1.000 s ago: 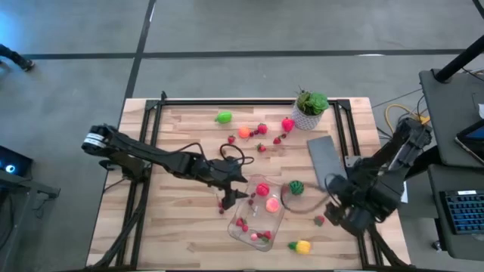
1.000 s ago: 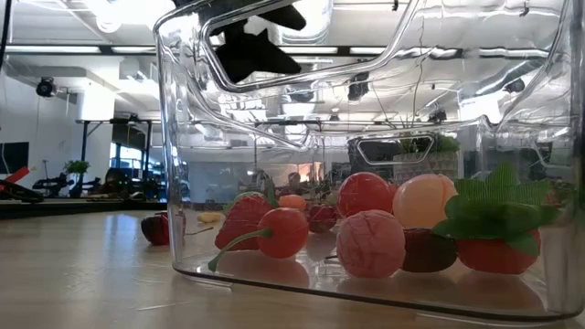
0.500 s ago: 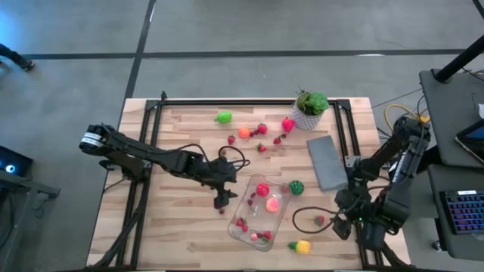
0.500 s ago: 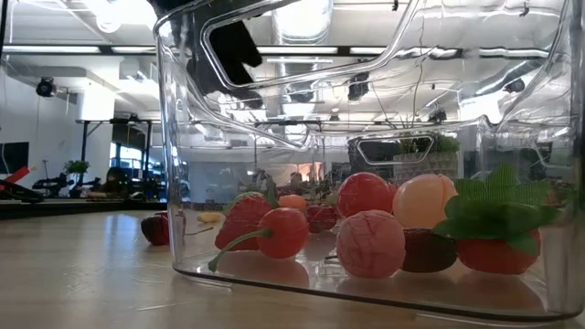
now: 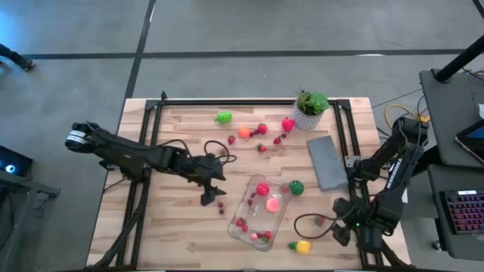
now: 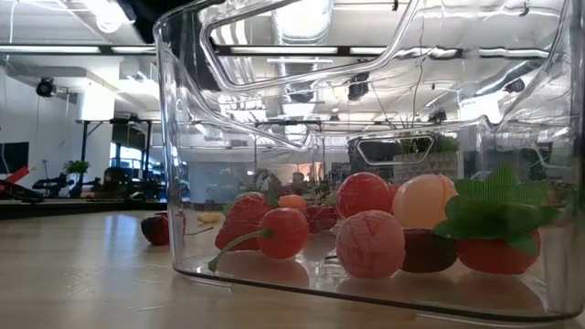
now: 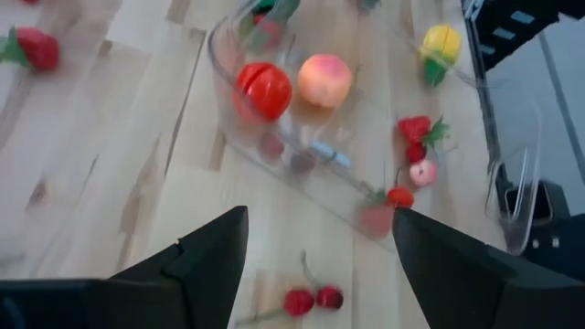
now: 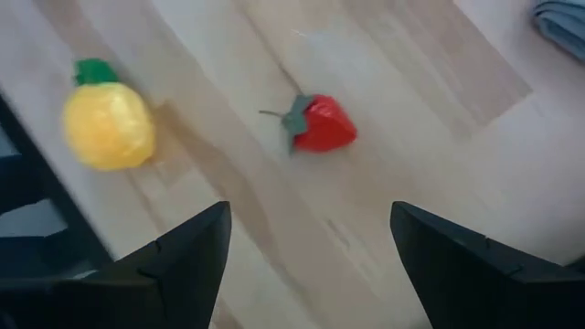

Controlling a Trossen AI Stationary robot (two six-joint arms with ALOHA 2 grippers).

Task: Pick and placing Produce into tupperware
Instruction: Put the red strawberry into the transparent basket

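Note:
The clear tupperware (image 5: 261, 208) lies near the table's middle, a little toward the near edge. It holds a red tomato (image 7: 264, 90), a peach (image 7: 324, 79) and some berries, which the low view shows resting on its floor (image 6: 366, 239). My left gripper (image 5: 208, 198) hovers open just left of the tupperware, above a pair of cherries (image 7: 311, 300) on the wood. My right gripper (image 5: 340, 228) is open near the table's near right corner. A strawberry (image 8: 320, 128) and a yellow piece (image 8: 108, 123) lie on the wood ahead of it.
More produce lies toward the far edge: a light green piece (image 5: 224, 117), an orange one (image 5: 243, 132) and red ones (image 5: 287, 125). A dark green piece (image 5: 296, 187) sits right of the tupperware. A potted plant (image 5: 310, 107) and a grey slab (image 5: 325, 160) stand at the far right.
My left gripper has drawn away from above the tupperware's left rim toward the table's left edge and has shifted left in the low view. My right gripper has pulled back toward the near right corner.

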